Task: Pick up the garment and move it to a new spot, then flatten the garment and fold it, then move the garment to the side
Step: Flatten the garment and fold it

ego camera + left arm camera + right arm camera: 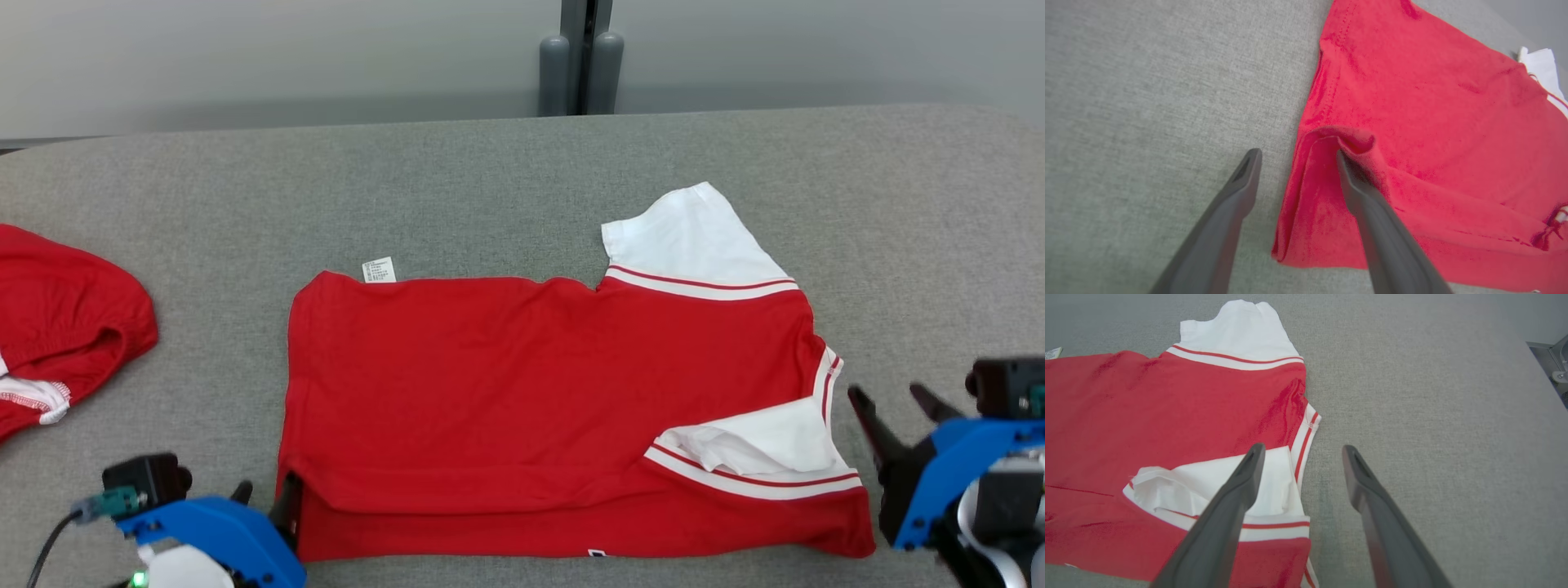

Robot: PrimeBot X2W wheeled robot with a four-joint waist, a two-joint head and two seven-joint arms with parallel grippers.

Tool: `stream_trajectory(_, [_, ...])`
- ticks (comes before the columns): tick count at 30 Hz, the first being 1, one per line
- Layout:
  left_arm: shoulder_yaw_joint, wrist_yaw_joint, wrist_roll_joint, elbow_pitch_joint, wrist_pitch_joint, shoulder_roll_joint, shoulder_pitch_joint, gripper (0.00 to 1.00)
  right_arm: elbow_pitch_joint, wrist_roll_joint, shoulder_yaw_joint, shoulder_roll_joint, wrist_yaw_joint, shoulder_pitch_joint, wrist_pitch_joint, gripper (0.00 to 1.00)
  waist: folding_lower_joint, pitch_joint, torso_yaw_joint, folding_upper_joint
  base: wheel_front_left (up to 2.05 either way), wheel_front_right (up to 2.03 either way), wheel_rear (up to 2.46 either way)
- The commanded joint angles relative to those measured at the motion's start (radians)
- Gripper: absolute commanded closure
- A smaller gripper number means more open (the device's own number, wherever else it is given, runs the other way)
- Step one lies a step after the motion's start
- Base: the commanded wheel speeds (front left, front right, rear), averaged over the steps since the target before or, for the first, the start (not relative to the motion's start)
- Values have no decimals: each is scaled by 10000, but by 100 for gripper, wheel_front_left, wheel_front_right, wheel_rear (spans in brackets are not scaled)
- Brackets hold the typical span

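head view has the grey worktop (522,163) as the widest thing. the red garment (506,384) lies flat on it, folded over once, so a narrow strip of the under layer shows along its near edge. a second garment (65,310), also red, sits bunched well apart to the left of it. a white far sleeve (694,237) sticks out from the garment's far right corner. the near sleeve (759,445) lies loose and rumpled on top, by its right edge.

the left tool (265,494) stands at the garment's near left corner with its jaws wide and nothing pinched. in the left wrist view one finger is over bare worktop and the other finger (1357,188) rests against the rolled lip of the hem. the right tool (886,394) hangs just beside the garment's right edge, equally wide and empty. a small white label (379,269) pokes out at the garment's far left corner.

i judge the cloth light, soft and limp, a thin knit with no stiffness. it should sag between two holds and drag on the worktop's fabric cover. the layers look free to slide on each other. a hold should therefore pinch every layer together at the near left and near right corners, clear of the near sleeve, which would likely pull out alone.
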Motion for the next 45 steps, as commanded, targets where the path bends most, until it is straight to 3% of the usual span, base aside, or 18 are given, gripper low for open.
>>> stream_trajectory(1, [45, 111, 108, -180, 17, 23, -374, 0, -90, -55, 120, -188, 3, -467, 35, 0, -1, 61, 47, -1, 0, 0, 0])
stream_trajectory(11, [-290, 671, 867, -18, 361, -109, -2266, 0, 695, 11, 819, -937, 1, -3408, 329, 0, -1, 717, 258, -1, 0, 0, 0])
stream_trajectory(23, [-1168, 304, 2128, 2407, 526, -417, -5618, 0, 3321, 193, 1794, -1301, 1, -6437, 253, 0, -1, 1989, 281, -1, 0, 0, 0])
stream_trajectory(35, [-1649, -358, 2380, 3552, 444, -677, -6662, 0, 4071, 320, 1975, -1554, 1, -7077, -93, 0, -1, 2497, 225, -1, 0, 0, 0])
stream_trajectory(45, [-1758, -43, 2721, 2890, 270, -490, -6763, 0, 4067, 312, 1878, -1654, 1, -6859, -188, 0, -1, 2441, 287, -1, 0, 0, 0])
